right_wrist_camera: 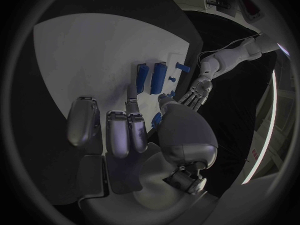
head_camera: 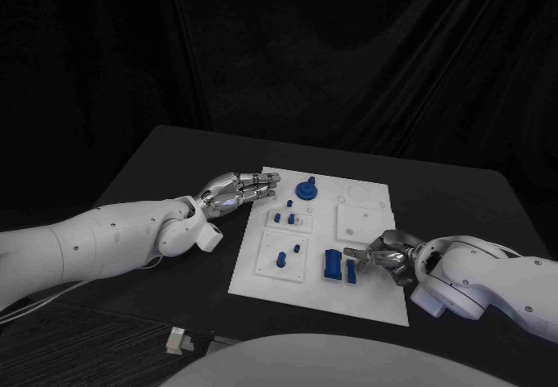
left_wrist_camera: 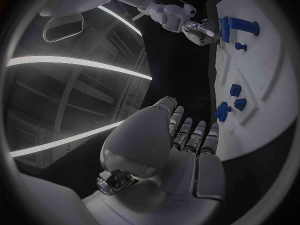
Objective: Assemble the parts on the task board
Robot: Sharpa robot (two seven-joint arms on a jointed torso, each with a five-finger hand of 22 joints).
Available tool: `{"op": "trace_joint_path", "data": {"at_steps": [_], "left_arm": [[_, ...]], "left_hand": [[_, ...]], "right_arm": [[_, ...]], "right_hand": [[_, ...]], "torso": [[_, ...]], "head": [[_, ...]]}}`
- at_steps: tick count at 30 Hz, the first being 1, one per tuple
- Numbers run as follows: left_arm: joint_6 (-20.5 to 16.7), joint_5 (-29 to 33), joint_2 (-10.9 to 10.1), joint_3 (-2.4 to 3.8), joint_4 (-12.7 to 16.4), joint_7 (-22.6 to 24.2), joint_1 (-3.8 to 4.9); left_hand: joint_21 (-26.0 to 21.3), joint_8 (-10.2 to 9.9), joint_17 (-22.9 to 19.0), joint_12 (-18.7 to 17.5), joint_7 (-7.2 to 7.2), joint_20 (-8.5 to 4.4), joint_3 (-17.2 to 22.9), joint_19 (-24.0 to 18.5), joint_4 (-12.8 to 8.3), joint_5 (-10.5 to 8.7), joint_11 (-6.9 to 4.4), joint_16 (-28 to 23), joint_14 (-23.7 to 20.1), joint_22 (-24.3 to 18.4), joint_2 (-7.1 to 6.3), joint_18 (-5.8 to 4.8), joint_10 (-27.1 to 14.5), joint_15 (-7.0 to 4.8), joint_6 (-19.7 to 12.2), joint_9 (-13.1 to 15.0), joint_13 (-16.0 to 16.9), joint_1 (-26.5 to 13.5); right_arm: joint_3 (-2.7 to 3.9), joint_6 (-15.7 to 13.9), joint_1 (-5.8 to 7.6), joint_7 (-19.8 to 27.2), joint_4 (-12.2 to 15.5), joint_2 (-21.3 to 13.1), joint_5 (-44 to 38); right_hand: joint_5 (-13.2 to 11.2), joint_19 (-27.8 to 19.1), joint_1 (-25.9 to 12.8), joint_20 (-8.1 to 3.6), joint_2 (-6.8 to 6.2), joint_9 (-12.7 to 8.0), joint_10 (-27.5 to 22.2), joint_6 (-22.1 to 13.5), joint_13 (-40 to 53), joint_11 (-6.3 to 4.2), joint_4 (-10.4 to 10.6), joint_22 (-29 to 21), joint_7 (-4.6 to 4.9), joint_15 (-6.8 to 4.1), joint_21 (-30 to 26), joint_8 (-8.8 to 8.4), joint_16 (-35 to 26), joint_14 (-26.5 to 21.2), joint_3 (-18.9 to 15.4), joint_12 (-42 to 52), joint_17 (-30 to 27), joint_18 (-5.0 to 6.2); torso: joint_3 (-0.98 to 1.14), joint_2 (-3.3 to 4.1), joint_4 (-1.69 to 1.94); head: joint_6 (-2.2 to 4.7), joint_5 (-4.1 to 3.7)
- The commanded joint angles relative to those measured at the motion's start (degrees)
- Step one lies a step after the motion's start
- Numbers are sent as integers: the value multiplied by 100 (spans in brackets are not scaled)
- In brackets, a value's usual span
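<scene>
White task board (head_camera: 370,298) with blue parts (head_camera: 334,265), no readable writing, left hand (head_camera: 241,190) open at its edge, right hand (head_camera: 387,255) empty, fingers closed by the parts

White task board (head_camera: 370,300), blue parts (head_camera: 334,265), black table (head_camera: 174,153), silver left hand (head_camera: 241,189)

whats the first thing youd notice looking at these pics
The white task board stands out in the middle of the black table, dotted with small blue parts. The left hand rests at the board's far left corner, while the right hand reaches in at its right edge, next to two upright blue blocks.
</scene>
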Motion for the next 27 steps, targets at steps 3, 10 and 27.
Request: {"op": "trace_joint_path", "data": {"at_steps": [3,10,27], "left_arm": [[60,42,-4,6,14,63,-8],[61,42,-1,6,10,63,-9],[84,42,11,6,-3,48,-23]], "left_hand": [[-15,17,7,37,17,2,41,22,4,22,45,21,-2,-4,-28,-61,16,19,-22,3,5,-32],[-15,17,7,37,17,2,41,22,4,22,45,21,-2,-4,-28,-61,16,19,-22,3,5,-32],[-16,19,7,41,19,3,54,20,2,23,47,22,-2,-8,-30,-60,19,18,-16,4,5,-36]], "right_arm": [[1,-793,-10,762,219,-197,-549],[0,-663,-11,1087,355,-365,-1703],[-1,171,-195,791,345,-389,-2706]], "right_hand": [[595,92,282,-40,31,119,616,156,1510,-86,-117,1039,-86,-71,270,163,140,527,-47,14,1211,-41],[374,150,1211,-165,-105,1771,616,-391,1510,-243,-449,1093,-257,-186,506,1781,220,553,-399,14,1354,-79],[-183,121,1733,-262,-106,4028,616,-152,1510,-383,-481,1079,-422,-312,474,3970,196,543,-782,14,1309,-76]], "torso": [[-1,1,1],[0,1,0],[-2,2,-1]], "head": [[0,-9],[0,-12],[0,2]]}}
